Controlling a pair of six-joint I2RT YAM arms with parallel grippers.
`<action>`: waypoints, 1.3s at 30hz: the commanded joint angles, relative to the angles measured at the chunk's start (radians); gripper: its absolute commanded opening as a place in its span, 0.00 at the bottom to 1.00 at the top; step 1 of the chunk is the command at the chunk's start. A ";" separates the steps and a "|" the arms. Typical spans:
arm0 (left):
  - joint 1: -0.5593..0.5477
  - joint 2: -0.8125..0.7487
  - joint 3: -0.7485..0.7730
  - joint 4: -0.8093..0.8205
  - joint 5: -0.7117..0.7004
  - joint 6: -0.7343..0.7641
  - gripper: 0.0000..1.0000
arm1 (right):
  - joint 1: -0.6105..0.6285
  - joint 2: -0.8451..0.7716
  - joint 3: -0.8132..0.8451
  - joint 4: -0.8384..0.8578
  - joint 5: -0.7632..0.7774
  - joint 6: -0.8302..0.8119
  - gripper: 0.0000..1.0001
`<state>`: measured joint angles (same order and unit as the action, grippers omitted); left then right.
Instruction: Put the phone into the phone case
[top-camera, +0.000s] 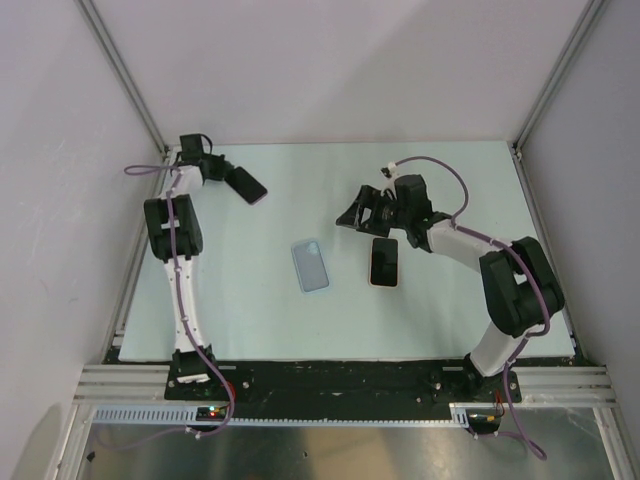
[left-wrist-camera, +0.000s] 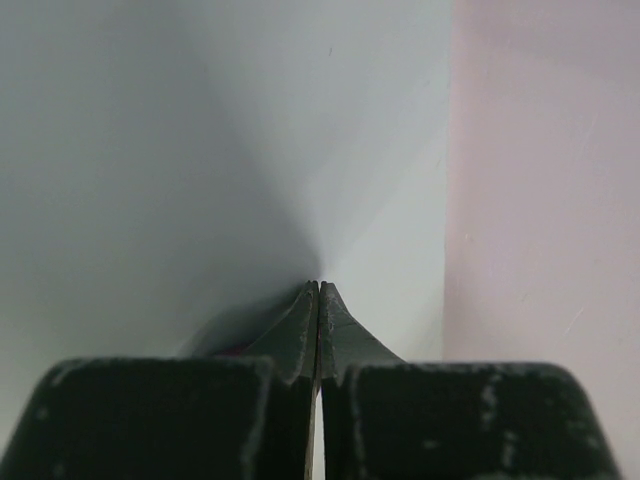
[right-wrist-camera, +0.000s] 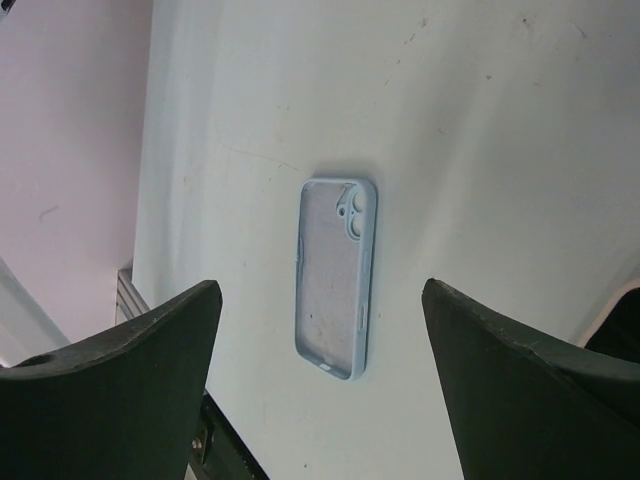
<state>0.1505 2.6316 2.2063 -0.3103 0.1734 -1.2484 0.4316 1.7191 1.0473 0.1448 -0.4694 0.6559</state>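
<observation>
Phone case (top-camera: 311, 265) flat on table (top-camera: 250, 310), hollow side up; long axis roughly 12-to-6, far end tipped toward 11; camera cutouts at 12 o'clock end (right wrist view); phone (top-camera: 385, 262) at its 3 o'clock, apart; right gripper (top-camera: 352, 212) spread wide, holding nothing, case at its 7 o'clock; left gripper (top-camera: 250, 190) pinched closed, far-left corner.

I see the phone case (top-camera: 311, 265) lying flat in the middle of the counter (top-camera: 250, 310), the phone (top-camera: 384, 262) just right of it, apart. My right tool (top-camera: 352, 217) hangs just beyond the phone's far end; my left tool (top-camera: 232, 168) is near the far-left corner.
</observation>
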 joint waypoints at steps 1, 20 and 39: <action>-0.042 -0.085 -0.090 -0.102 0.021 0.045 0.00 | -0.010 -0.070 -0.024 0.016 -0.007 0.006 0.87; -0.140 -0.322 -0.493 -0.104 0.023 0.125 0.00 | -0.018 -0.257 -0.186 -0.033 0.035 -0.022 0.87; -0.249 -0.538 -0.859 -0.069 0.048 0.283 0.00 | 0.108 -0.298 -0.219 -0.118 0.206 -0.091 0.90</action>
<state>-0.0765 2.1437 1.4567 -0.2928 0.2321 -1.0370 0.4965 1.3968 0.7952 0.0509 -0.3466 0.6174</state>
